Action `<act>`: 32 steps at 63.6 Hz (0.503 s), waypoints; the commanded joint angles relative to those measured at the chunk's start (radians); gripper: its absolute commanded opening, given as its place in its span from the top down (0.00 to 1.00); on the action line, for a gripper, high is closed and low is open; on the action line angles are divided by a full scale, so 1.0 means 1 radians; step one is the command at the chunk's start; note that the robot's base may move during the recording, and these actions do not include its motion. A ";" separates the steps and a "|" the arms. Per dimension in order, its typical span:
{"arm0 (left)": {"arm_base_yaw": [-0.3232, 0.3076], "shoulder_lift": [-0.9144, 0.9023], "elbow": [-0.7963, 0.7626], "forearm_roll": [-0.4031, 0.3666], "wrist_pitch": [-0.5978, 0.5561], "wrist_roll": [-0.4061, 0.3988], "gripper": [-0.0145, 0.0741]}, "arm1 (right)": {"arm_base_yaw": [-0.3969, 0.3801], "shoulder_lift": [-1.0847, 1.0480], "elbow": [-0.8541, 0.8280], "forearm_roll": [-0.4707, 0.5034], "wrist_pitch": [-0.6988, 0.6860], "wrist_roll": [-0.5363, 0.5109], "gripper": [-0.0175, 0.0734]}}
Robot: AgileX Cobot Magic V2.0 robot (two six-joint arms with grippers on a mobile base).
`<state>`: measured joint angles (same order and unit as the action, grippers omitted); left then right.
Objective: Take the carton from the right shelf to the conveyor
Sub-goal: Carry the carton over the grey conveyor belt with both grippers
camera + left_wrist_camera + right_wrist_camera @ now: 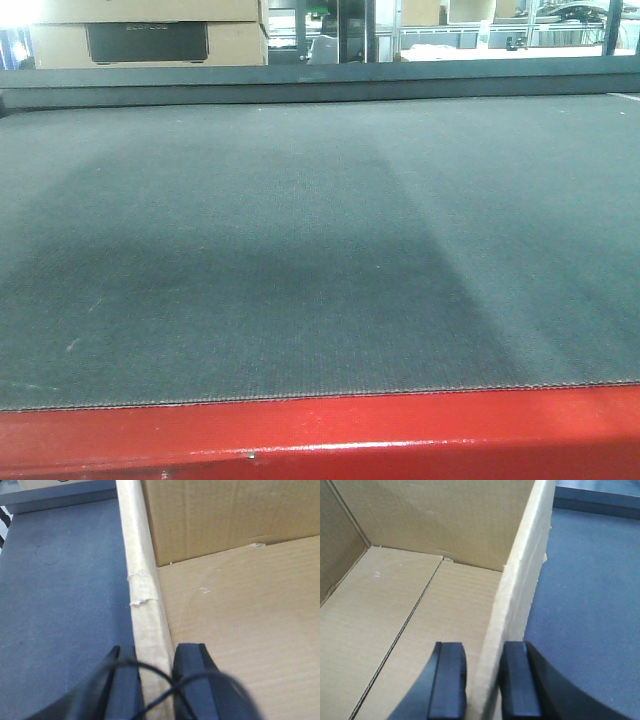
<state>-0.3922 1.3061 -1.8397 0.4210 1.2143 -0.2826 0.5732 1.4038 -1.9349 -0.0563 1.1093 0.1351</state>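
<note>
Jaws, left: closed down to the thickness of one upright wall (142,580) of the carton (240,630), one pad on each face, gripping its top edge.
Jaws, right: likewise narrowed onto the opposite wall (520,590), one pad inside the box and one outside.
Carton: open-topped, brown corrugated, nothing in it; its floor lies inward of both pairs of jaws, so it hangs or sits between the two arms. Whether its base touches anything cannot be told.
Conveyor (320,250): dark grey belt with a red near edge. Grey surface (65,605) of the same look lies outward of and below each pair of jaws. The carton does not appear in the front view.
Step in hand, judged: carry or set-down, with the pick-up done.
Next move calls for: both arms lowering level and together until the base rests flat, then both jaws opening and lifting off the walls.
</note>
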 commanded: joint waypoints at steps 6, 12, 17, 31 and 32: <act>0.007 -0.009 -0.007 0.126 -0.010 0.018 0.84 | -0.001 -0.029 -0.016 -0.010 -0.019 -0.031 0.88; 0.007 -0.009 -0.007 0.126 -0.010 0.018 0.84 | -0.001 -0.029 -0.016 -0.010 -0.019 -0.031 0.88; 0.007 -0.009 -0.007 0.126 -0.010 0.018 0.84 | -0.001 -0.029 -0.016 -0.010 -0.019 -0.031 0.88; 0.007 -0.009 -0.007 0.126 -0.010 0.018 0.84 | -0.001 -0.029 -0.016 -0.010 -0.019 -0.031 0.88; 0.007 -0.009 -0.007 0.126 -0.010 0.018 0.84 | -0.001 -0.029 -0.016 -0.010 -0.019 -0.031 0.88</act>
<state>-0.3922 1.3061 -1.8397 0.4210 1.2143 -0.2826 0.5732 1.4038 -1.9349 -0.0563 1.1093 0.1351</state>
